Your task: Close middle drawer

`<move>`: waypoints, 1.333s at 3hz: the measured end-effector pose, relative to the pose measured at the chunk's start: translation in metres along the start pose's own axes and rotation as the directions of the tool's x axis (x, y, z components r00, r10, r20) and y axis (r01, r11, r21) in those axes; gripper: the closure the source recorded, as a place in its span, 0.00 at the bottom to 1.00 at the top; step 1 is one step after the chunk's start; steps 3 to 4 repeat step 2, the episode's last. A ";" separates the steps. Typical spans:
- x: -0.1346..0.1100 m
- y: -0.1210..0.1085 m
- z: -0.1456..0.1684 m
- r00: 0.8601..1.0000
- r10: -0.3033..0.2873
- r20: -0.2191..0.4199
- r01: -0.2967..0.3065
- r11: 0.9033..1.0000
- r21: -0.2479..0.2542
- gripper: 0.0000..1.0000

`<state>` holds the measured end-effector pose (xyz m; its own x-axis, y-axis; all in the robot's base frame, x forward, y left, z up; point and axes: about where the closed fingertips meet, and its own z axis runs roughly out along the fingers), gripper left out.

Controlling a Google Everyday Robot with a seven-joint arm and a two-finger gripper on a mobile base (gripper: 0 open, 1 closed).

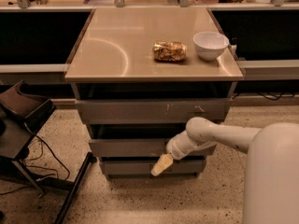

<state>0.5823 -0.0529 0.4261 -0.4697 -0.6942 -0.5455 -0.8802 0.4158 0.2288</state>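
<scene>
A white robot arm [219, 135] reaches in from the lower right towards a grey drawer unit under a table [107, 55]. Its pale hand [161, 164] points down and to the left, just below the front of the middle drawer [131, 147]; I cannot tell whether the hand is apart or together. The middle drawer stands partly pulled out, beneath the scratched top drawer front [140, 110]. On the table lie a crumpled snack bag [169, 51] and, just beside it, a white bowl [210, 45].

gripper [161, 165] angled down before middle drawer [126, 148], drawer partly open
</scene>
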 end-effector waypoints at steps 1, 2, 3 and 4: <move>-0.009 -0.007 -0.003 1.000 -0.004 0.028 0.003 1.000 0.007 0.00; -0.009 -0.007 -0.003 1.000 -0.004 0.028 0.003 1.000 0.007 0.00; -0.009 -0.007 -0.003 1.000 -0.004 0.028 0.003 1.000 0.007 0.00; -0.009 -0.007 -0.003 1.000 -0.004 0.028 0.003 1.000 0.007 0.00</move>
